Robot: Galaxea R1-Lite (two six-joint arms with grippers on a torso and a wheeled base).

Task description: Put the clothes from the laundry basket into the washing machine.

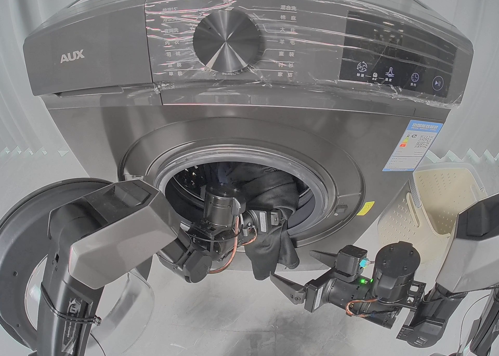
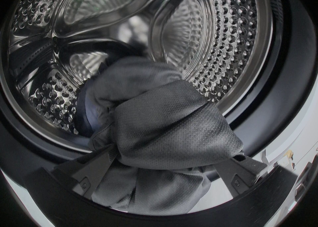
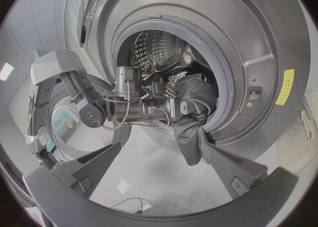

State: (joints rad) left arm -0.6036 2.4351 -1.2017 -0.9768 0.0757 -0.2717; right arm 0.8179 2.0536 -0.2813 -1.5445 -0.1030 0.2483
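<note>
Right now the left gripper is at the mouth of the washing machine, with a dark grey garment bunched between its fingers. The jaws stand wide apart. The fingertips are buried under the cloth, so it probably only rests there and is not pinched. Part of the garment is inside the drum. The rest spills over the door seal and hangs down outside. The right gripper hovers low in front of the machine, just beside that hanging tail, jaws spread and empty. The laundry basket stands to the right.

The fabric looks light, limp and thin. It will likely fold and slide rather than push as one piece. A hold on the dangling tail, close to the seal, should lift it in without it slipping out again.
</note>
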